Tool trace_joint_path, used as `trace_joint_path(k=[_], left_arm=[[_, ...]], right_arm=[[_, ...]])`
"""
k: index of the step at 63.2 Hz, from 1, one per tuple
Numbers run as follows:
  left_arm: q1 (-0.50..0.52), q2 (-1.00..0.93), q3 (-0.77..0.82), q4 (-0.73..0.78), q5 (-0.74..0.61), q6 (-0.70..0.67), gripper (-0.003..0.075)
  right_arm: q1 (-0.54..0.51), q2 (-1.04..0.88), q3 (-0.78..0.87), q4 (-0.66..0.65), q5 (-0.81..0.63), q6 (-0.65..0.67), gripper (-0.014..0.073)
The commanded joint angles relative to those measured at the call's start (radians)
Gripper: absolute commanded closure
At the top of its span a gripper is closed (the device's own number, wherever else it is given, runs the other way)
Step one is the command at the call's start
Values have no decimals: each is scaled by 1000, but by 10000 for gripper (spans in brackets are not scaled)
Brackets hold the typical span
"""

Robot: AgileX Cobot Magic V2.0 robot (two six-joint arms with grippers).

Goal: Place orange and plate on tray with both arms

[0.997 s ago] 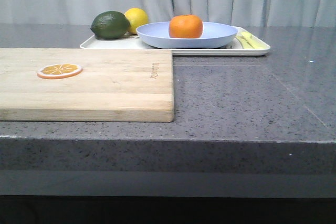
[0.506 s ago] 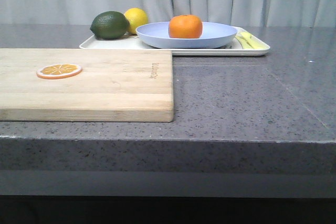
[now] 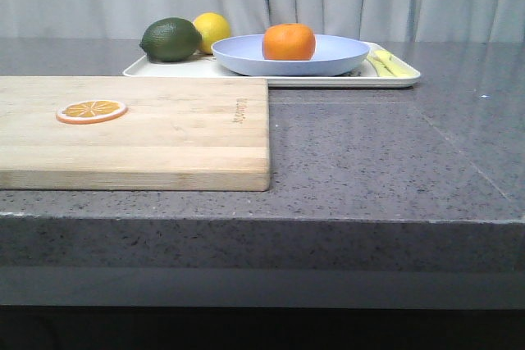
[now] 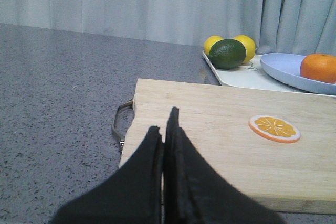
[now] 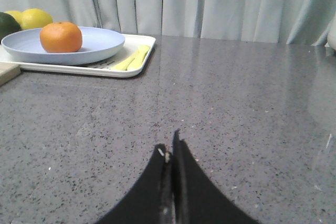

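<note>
The orange sits in the pale lavender-blue plate, and the plate rests on the cream-white tray at the back of the counter. All three also show in the right wrist view: orange, plate, tray. The left wrist view shows the orange and plate too. My left gripper is shut and empty over the near end of the wooden board. My right gripper is shut and empty over bare counter, well short of the tray. Neither gripper shows in the front view.
A light wooden cutting board with a thin orange slice lies front left. A dark green avocado, a yellow lemon and pale yellow strips also lie on the tray. Grey curtains hang behind the counter.
The front view has shifted a few pixels to the left. Nothing on the counter has moved.
</note>
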Motion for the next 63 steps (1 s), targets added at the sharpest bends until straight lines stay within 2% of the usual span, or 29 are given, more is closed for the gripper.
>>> trace_joint_path(k=[1,63], left_arm=[[1,-19,27,-9,-88,-9,740],[1,-19,27,-9,-88,-9,740]], right_arm=[[-5,-22,-24,-68,-94,104,711],[-31,-21,-24,-68,-95,118,711]])
